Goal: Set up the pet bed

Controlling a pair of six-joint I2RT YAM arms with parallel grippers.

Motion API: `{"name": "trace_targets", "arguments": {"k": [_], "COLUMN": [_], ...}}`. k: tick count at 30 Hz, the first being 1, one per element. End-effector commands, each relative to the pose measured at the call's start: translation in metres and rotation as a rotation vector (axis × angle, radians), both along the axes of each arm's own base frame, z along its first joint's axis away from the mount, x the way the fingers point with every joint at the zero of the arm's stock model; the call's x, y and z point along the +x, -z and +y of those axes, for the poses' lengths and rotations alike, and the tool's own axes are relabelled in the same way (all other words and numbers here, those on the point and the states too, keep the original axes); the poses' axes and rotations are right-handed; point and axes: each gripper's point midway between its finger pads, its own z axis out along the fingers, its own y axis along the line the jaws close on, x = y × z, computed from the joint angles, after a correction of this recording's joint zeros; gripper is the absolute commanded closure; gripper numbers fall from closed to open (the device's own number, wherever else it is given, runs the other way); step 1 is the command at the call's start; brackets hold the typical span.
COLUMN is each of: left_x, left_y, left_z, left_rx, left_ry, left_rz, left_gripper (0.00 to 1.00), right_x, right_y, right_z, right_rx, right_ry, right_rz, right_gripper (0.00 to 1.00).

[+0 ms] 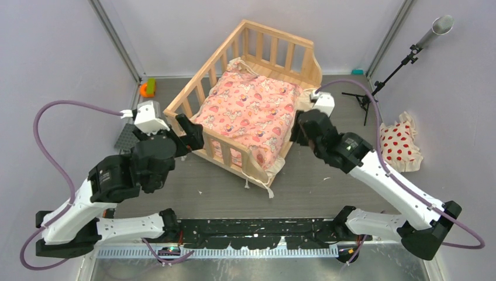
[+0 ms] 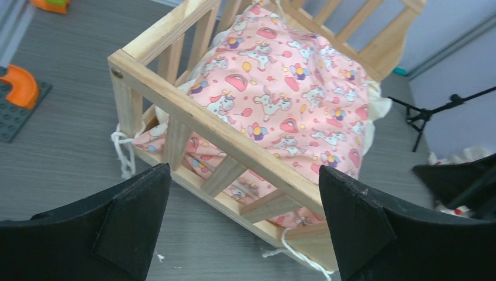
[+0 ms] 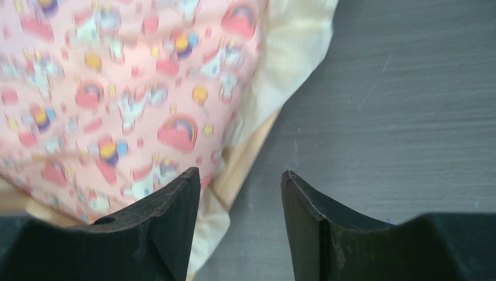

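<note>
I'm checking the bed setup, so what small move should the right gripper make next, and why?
Probably ease the open, empty right gripper onto the pink cushion's cream edge and tuck it inward: that edge spills past the pet bed's wooden side.

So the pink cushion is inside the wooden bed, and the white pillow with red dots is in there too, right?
Not quite. The pink cushion is inside the pet bed, but the white pillow with red dots is outside it, lying on the table far to the right. The top external view shows it.
</note>
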Motion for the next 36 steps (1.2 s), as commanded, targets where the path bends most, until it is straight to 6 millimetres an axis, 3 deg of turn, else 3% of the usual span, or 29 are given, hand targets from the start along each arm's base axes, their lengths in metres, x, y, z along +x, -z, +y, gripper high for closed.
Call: {"name": "trace_targets", "arguments": {"k": [1, 4, 8, 11, 19, 23, 26, 29, 34, 36], "left_x": [0.005, 0.014, 0.036, 0.051, 0.082, 0.080, 0.081, 0.089, 0.106, 0.110], "left_y": [0.012, 0.026, 0.051, 0.065, 0.074, 0.084, 0.084, 0.086, 0.100, 0.108], "left_z": [0.021, 0.017, 0.010, 0.002, -0.019, -0.003, 0.013, 0.025, 0.023, 0.018], "left_rx": [0.062, 0.052, -0.016, -0.032, -0.099, -0.063, -0.059, -0.055, -0.007, 0.017], "left_ry": [-0.137, -0.154, -0.161, -0.173, -0.214, -0.304, -0.363, -0.390, -0.356, -0.316], "left_rz": [0.054, 0.116, 0.226, 0.261, 0.284, 0.305, 0.280, 0.298, 0.374, 0.398], "left_gripper": [0.00, 0.00, 0.00, 0.00, 0.00, 0.01, 0.12, 0.16, 0.19, 0.30], "right_x": [0.031, 0.043, 0.045, 0.040, 0.032, 0.031, 0.030, 0.029, 0.027, 0.027], "right_y": [-0.051, -0.066, -0.077, -0.072, -0.050, -0.045, -0.041, -0.035, -0.030, -0.032], "right_z": [-0.024, -0.031, -0.033, -0.035, -0.040, -0.042, -0.041, -0.037, -0.036, -0.038], "right_rx": [-0.006, -0.005, 0.013, 0.018, -0.002, -0.013, -0.010, 0.004, 0.012, 0.008], "right_ry": [0.048, 0.066, 0.074, 0.076, 0.076, 0.075, 0.070, 0.056, 0.052, 0.058], "right_rz": [-0.060, -0.070, -0.092, -0.084, -0.051, -0.043, -0.032, -0.021, -0.011, -0.018], "right_gripper": [0.41, 0.41, 0.41, 0.41, 0.41, 0.41, 0.41, 0.41, 0.41, 0.41]}}
